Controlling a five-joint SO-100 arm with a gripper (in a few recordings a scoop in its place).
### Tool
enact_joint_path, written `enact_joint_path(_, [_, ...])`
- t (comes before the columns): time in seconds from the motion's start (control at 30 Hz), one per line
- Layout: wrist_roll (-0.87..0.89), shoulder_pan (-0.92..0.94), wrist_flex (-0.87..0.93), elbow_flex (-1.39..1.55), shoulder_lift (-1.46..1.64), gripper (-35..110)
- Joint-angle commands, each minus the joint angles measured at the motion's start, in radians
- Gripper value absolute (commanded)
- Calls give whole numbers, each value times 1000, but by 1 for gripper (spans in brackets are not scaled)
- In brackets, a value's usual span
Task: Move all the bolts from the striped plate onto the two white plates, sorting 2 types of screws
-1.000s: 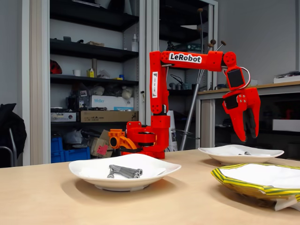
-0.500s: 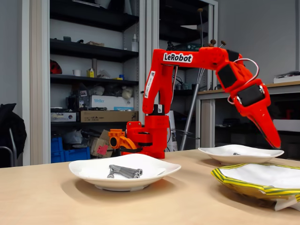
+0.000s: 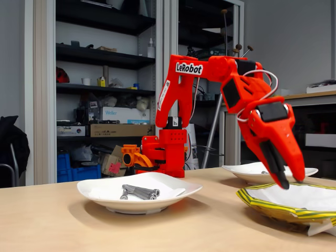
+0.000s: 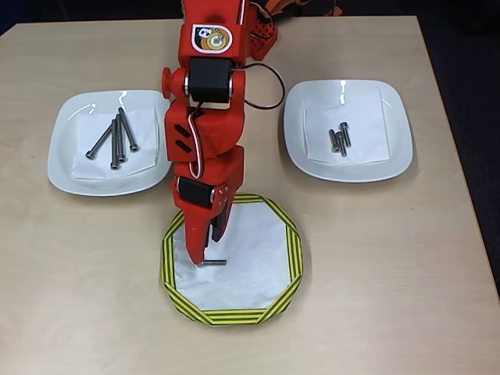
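The striped plate (image 4: 285,234) lies at the table's front in the overhead view, with one short bolt (image 4: 213,263) on its white inside. My gripper (image 4: 208,250) hangs just over that bolt, jaws slightly open with nothing between them. In the fixed view the gripper (image 3: 292,181) points down into the striped plate (image 3: 273,205). Several long bolts (image 4: 117,141) lie in the left white plate (image 4: 62,152), also seen as long bolts (image 3: 139,192) in the white plate (image 3: 100,191). Three short bolts (image 4: 339,139) lie in the right white plate (image 4: 394,129), the far plate (image 3: 247,170) in the fixed view.
The red arm's base (image 4: 258,31) stands at the table's back edge between the two white plates. Bare wood (image 4: 391,273) lies right of the striped plate. Shelves and a bench (image 3: 105,94) stand behind the table.
The arm has swung from above the far white plate towards the camera and is now over the striped plate. The jaws have widened a little and stay open.
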Motion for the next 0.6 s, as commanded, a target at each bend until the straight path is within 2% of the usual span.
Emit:
enact_joint_path(0.0, [-3, 8, 17, -69, -35, 19])
enact_joint_path(0.3, [64, 20, 101, -239, -190, 17])
enact_joint_path(0.57, [155, 38, 207, -419, -305, 8])
